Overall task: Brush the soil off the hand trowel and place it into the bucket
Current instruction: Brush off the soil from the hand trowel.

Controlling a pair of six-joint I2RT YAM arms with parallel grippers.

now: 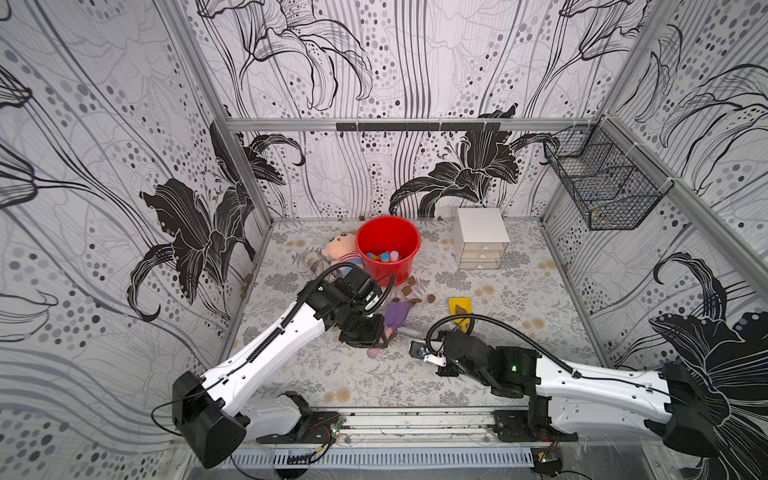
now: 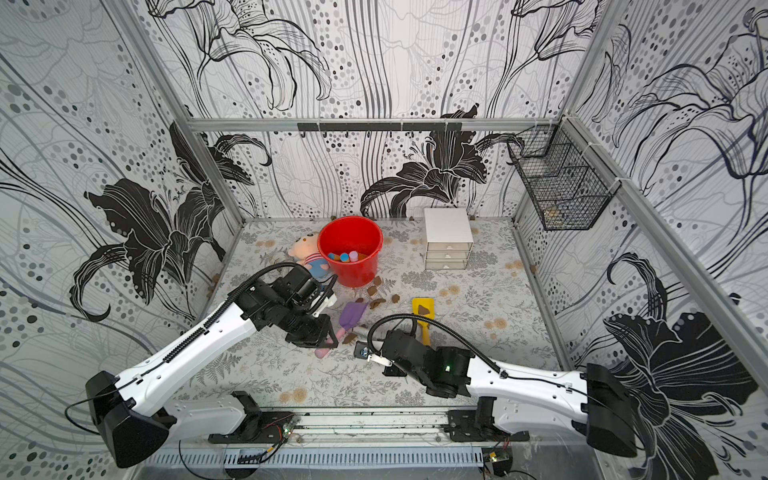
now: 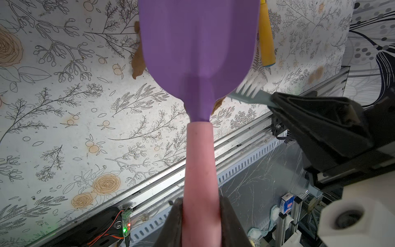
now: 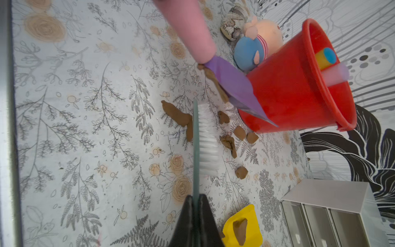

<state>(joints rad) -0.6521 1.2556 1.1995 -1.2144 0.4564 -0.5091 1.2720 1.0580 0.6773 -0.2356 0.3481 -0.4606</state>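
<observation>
Trowel [image 3: 198,42] in left gripper [image 3: 201,222], brush [image 4: 206,136] beside

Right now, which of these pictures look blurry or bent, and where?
Left wrist view: the brush bristles look smeared, the purple trowel blade soft-edged. Right wrist view: the bristles blur while the soil clumps stay crisp. Both top views: the wide lens splays the walls outward.

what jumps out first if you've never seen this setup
The bright red bucket stands out at the back of the floral mat. In front of it the left gripper holds a purple trowel by its pink handle, soil clinging to the blade, while the right gripper holds a white-bristled brush close by.
</observation>
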